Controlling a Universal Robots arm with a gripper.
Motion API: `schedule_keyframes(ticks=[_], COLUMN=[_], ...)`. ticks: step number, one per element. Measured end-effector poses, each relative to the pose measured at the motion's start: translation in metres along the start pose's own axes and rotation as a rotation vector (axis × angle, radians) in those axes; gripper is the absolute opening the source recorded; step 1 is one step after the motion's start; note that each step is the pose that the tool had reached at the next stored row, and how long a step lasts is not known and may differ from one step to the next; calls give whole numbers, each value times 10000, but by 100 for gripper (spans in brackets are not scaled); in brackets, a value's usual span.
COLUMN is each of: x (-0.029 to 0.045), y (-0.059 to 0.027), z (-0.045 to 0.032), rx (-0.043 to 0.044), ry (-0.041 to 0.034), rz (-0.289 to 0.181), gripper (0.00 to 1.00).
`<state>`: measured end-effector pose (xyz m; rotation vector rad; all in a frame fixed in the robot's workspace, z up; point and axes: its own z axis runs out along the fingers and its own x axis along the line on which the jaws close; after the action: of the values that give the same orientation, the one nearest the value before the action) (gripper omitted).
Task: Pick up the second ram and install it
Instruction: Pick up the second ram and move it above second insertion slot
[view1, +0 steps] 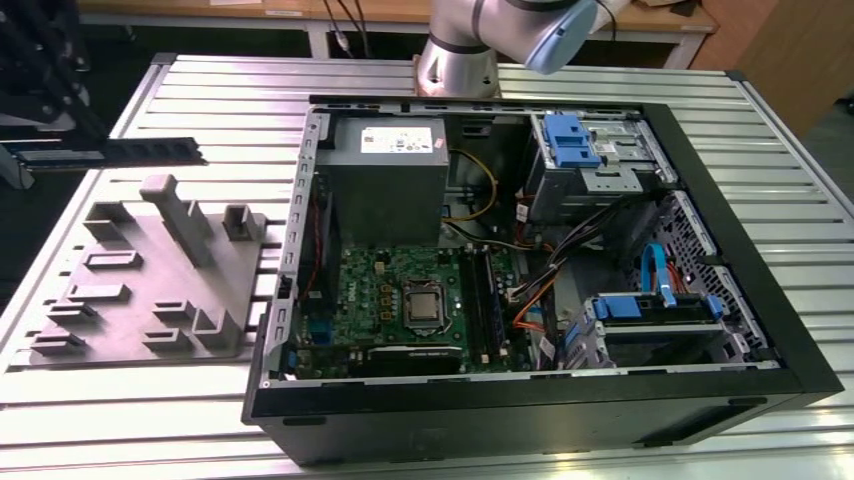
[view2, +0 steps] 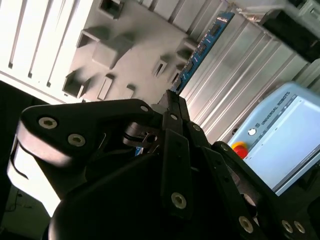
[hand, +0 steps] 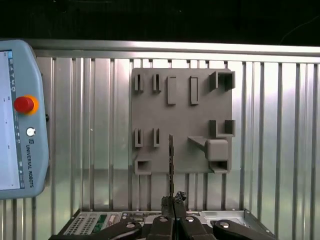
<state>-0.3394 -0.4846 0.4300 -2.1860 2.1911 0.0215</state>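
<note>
Gripper was seen clamped on the second ram, held clear of grey tray beneath it, so pick-up was judged done, w/ install in PC case, well apart, not yet done.

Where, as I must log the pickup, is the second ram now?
At the exterior view's far left, the second ram hangs above the grey tray, outside the computer case; the first wrist view shows the claw gripping it.
</note>
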Motion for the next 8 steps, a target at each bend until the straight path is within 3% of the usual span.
schedule_keyframes(ticks=[8], x=[-1], y=[-356], z=[9], rx=[-37], ry=[1], rz=[2], gripper=[11])
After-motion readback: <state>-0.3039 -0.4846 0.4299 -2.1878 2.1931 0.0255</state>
